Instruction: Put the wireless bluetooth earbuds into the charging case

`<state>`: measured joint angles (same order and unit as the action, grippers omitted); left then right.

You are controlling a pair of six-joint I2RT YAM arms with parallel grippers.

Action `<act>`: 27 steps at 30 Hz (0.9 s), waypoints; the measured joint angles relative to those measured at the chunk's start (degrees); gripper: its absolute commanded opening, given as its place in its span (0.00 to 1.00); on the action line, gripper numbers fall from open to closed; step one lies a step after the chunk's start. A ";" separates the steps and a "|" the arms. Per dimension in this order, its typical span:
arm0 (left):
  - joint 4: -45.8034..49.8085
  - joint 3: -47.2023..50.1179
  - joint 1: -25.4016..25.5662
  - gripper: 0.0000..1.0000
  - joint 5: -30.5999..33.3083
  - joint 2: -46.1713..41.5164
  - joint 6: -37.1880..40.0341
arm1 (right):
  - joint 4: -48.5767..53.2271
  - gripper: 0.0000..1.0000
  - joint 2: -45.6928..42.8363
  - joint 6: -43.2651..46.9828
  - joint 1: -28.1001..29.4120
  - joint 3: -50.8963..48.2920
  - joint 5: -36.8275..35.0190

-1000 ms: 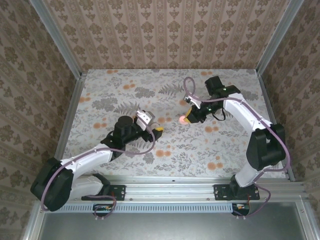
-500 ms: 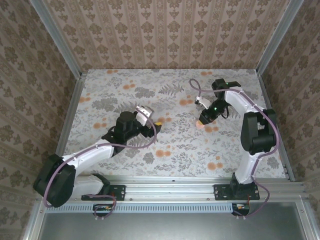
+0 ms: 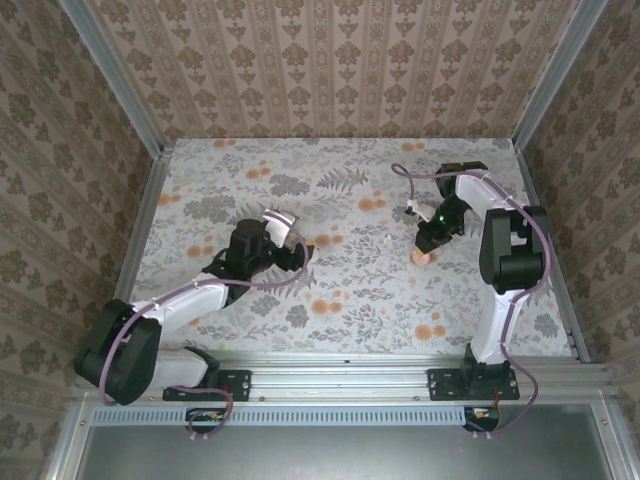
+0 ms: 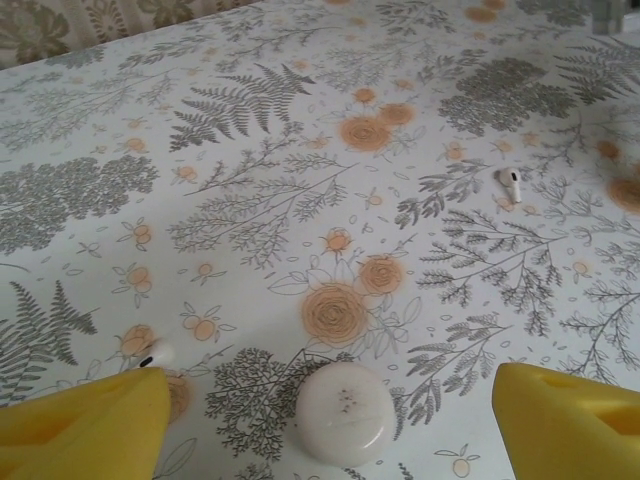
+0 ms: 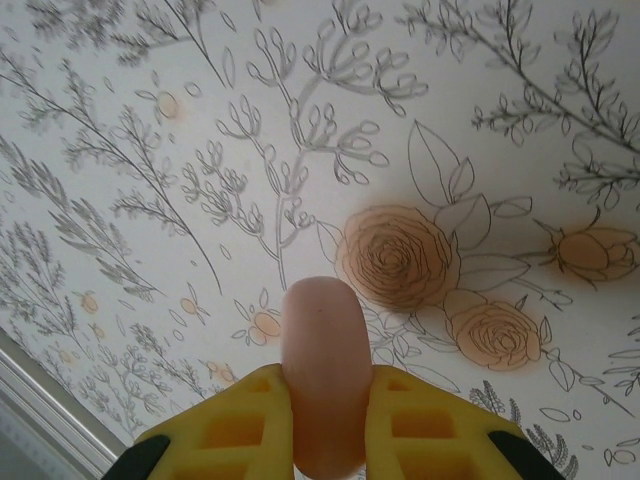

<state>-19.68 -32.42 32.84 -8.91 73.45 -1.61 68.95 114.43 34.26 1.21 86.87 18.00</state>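
No writing, number or brand can be read; the tablecloth (image 4: 250,200) and walls (image 3: 330,70) bear only floral print.

Probably a lab test booth: aluminium frame (image 3: 400,366), wallpapered walls (image 3: 340,70).

The left arm (image 3: 185,300) and right arm (image 3: 497,205) have white shells and black joints; a purple cable (image 3: 543,240) trails along each. The right gripper (image 5: 325,385) has yellow fingers (image 5: 420,430) with moulded recesses.

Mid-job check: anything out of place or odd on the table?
Both earbuds lie loose and far apart: far earbud out on the cloth, near earbud right beside the left fingers. The right fingers pinch a pinkish disc on edge.
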 measured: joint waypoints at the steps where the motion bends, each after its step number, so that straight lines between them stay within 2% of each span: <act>1: 0.04 0.00 -0.20 0.85 0.07 0.00 -0.15 | 0.31 0.10 0.42 0.02 0.00 0.15 -0.22; 10: -0.22 0.26 -0.74 0.84 0.20 -0.13 -0.39 | 2.25 0.13 3.34 0.22 -0.55 0.74 -1.36; 27: -0.83 0.96 -1.11 0.78 0.20 -0.98 -1.55 | 1.27 0.40 3.61 -0.17 -2.05 0.79 -2.84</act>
<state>-20.51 -31.46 31.73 -8.71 72.47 -3.16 70.22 118.04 34.09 -0.84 87.66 15.16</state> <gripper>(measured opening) 0.780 0.373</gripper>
